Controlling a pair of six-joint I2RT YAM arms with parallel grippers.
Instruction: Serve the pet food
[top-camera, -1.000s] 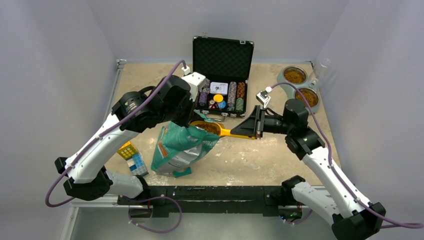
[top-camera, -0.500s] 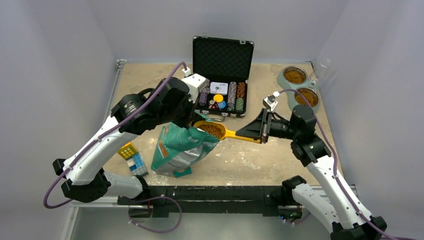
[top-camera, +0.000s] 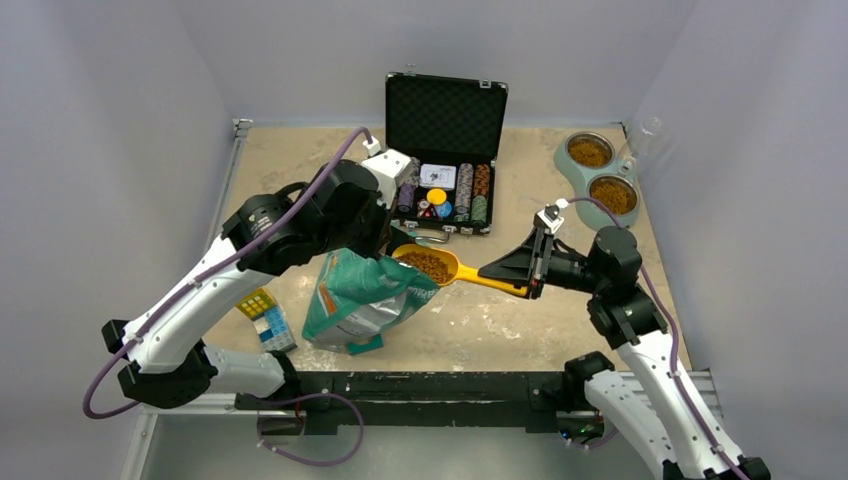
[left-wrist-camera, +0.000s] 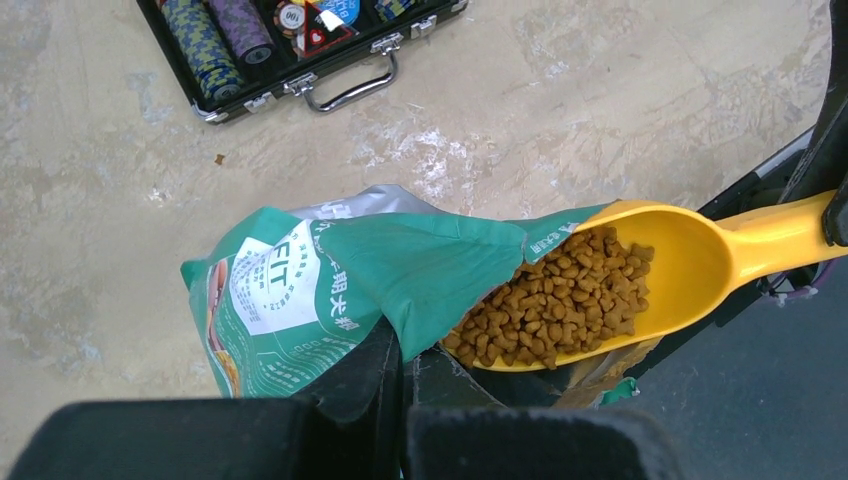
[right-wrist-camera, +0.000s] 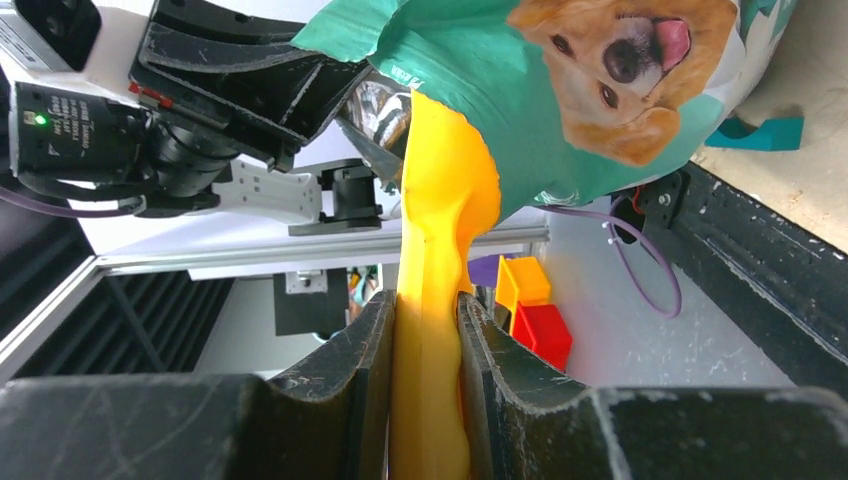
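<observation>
Clamping the yellow scoop (top-camera: 478, 276) by its handle, the right gripper (right-wrist-camera: 425, 310) held pet food (left-wrist-camera: 555, 300) heaped at the teal bag (top-camera: 360, 300)'s mouth, which the left gripper (left-wrist-camera: 400, 350) pinched open. Scooping looked done; tipping into the bowls (top-camera: 572, 172), well right of the bag, remained.

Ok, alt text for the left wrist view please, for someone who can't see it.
A yellow scoop heaped with brown kibble sits at the mouth of a teal-green pet food bag, whose top edge the left gripper pinches at the bottom of the frame. Behind them on the sandy table lies the front edge of a case holding poker chips.
</observation>
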